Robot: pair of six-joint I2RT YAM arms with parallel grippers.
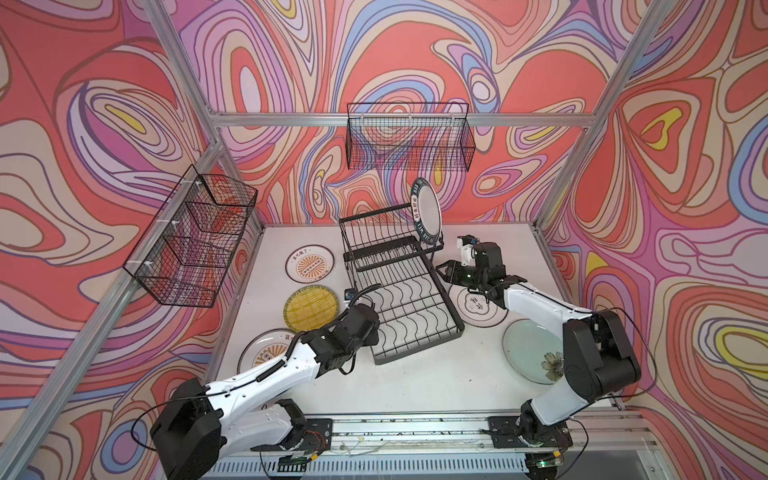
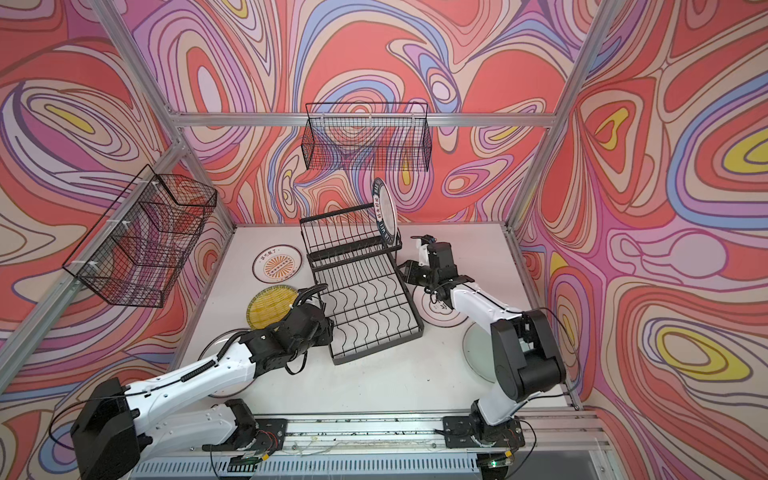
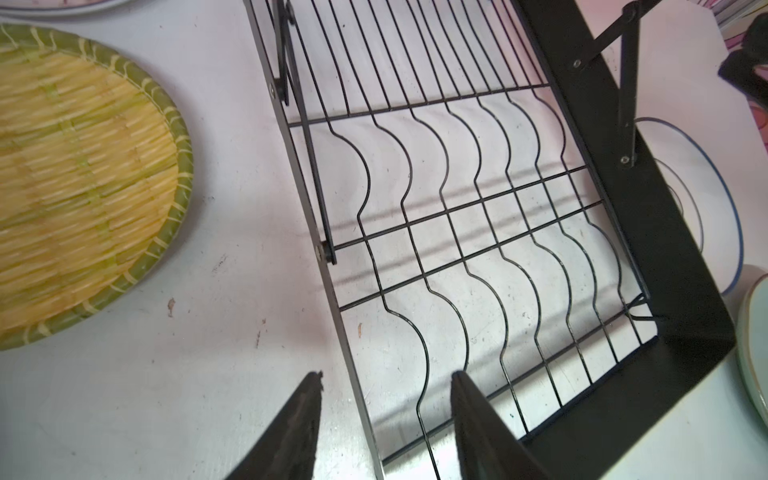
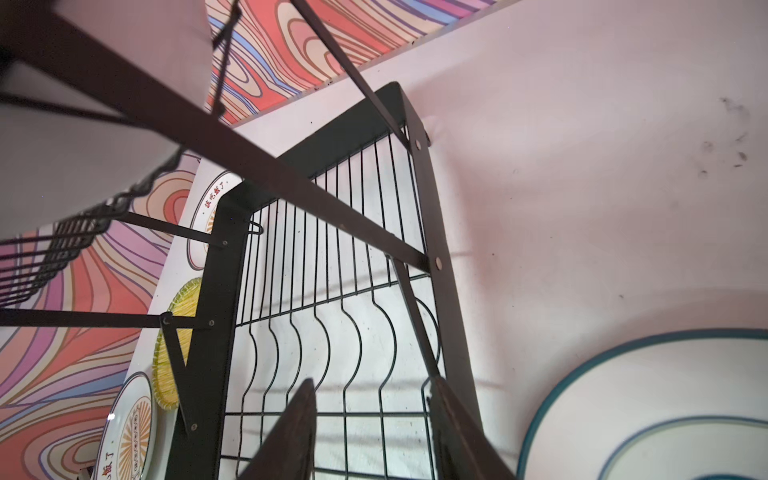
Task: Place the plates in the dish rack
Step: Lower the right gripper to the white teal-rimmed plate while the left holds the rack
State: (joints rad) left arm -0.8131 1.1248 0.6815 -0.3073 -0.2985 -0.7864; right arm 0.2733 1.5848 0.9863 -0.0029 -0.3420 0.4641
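- Well, in both top views the dark-rimmed plate [image 1: 426, 212] stands in the high far tier of the dish rack [image 1: 417, 347]. Five more lie flat on the bench [image 1: 415, 386], three left and two right.
- Left wrist view: the left tool [image 3: 386, 376] is apart and empty, over the rack's left rail, near the yellow plate [image 3: 83, 178]. The top views hide its tips.
- Right wrist view: the right tool [image 4: 372, 382] is apart and empty too, at the right rail, beside the blue-ringed plate [image 4: 648, 407].
- I think another plate comes next. A tool must slip under a flat rim and tip it up.
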